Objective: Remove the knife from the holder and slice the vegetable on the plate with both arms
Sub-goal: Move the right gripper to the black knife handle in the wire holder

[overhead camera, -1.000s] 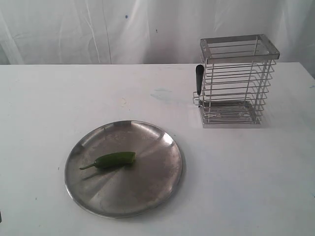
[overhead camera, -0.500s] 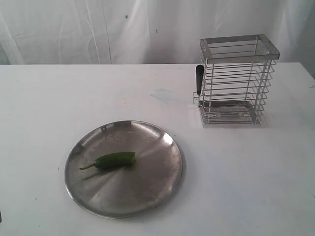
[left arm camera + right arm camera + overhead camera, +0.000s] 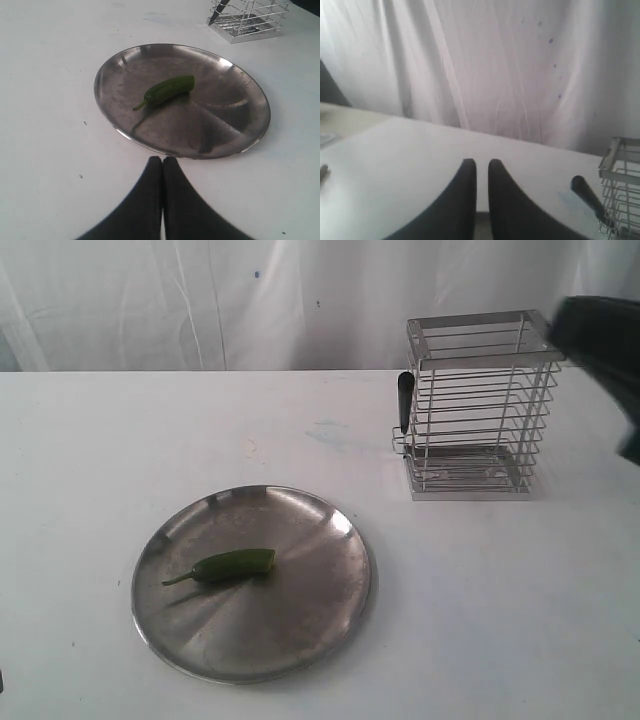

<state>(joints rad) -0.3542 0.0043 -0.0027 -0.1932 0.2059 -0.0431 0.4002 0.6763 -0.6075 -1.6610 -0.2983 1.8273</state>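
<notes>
Right arm [image 3: 598, 335] hovered beside the holder [image 3: 480, 410], right claw [image 3: 481, 165] barely parted, empty; left claw [image 3: 162, 161] closed, empty, plate [image 3: 235, 130] between it and holder.

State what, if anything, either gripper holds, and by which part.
Nothing is held. The left gripper is shut and empty, the right gripper slightly parted and empty; the knife stands untouched at the holder.

The left claw [image 3: 162, 161] points forward and down. Its two black fingers [image 3: 145, 195] are pressed flat together with no gap, and they grip nothing. The right claw [image 3: 481, 164] is held about level, its own fingers parted by a narrow slit with nothing between them. In the exterior view the right arm [image 3: 600, 335] shows only as a blurred black bulk at the frame's edge.
</notes>
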